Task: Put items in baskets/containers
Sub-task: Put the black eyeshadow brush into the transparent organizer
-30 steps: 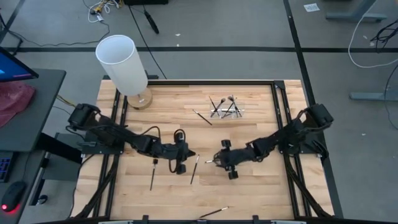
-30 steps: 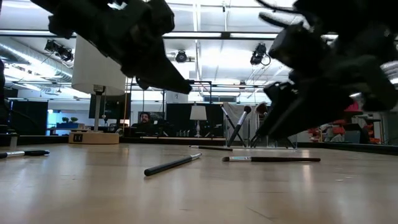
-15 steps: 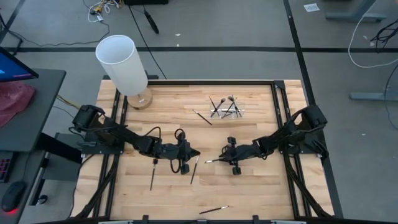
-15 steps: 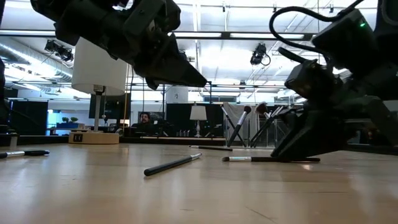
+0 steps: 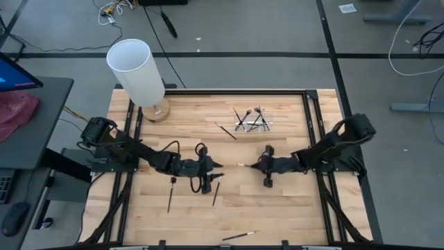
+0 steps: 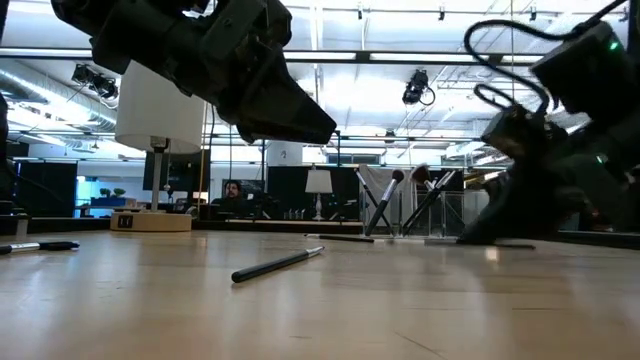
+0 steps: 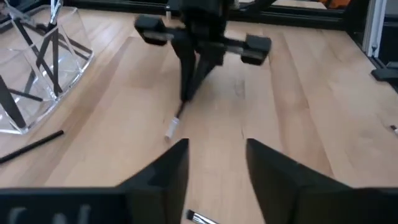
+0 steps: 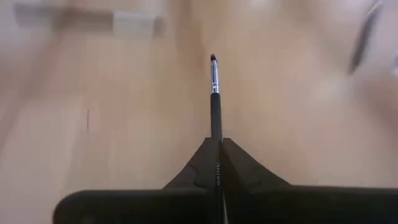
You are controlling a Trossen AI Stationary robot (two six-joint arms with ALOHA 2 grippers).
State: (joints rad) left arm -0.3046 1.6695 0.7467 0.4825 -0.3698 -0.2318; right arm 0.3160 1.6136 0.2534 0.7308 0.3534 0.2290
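My right gripper (image 5: 258, 165) is low over the middle of the table, shut on a thin dark makeup brush (image 8: 214, 99) whose small bristle tip (image 5: 241, 165) points at my left gripper. My left gripper (image 7: 217, 165) stands open just to the left of that tip and holds nothing. The clear plastic holder (image 5: 252, 123) stands on the table farther back, with several brushes leaning in it. Loose brushes lie flat on the wood at the near left (image 5: 216, 189), farther left (image 5: 170, 194) and beside the holder (image 5: 225, 130). My right gripper pinches the brush's dark handle (image 8: 216, 140) between its two fingers. The fingers come from the table's right, slanting down, and lie along the brush, which sticks out ahead of them toward the left. Whether its bristle end (image 7: 171, 127) rests on the wood, I cannot tell.
A tall white cylinder (image 5: 137, 69) on a round wooden base stands at the far left corner. One more brush (image 5: 239, 236) lies by the near edge. A black frame (image 5: 309, 111) borders the wooden table.
My right gripper has sunk to the table and shut on the brush that lay there. It has then drawn back toward the table's right and far side, taking the brush with it. My left gripper has opened while staying in place.
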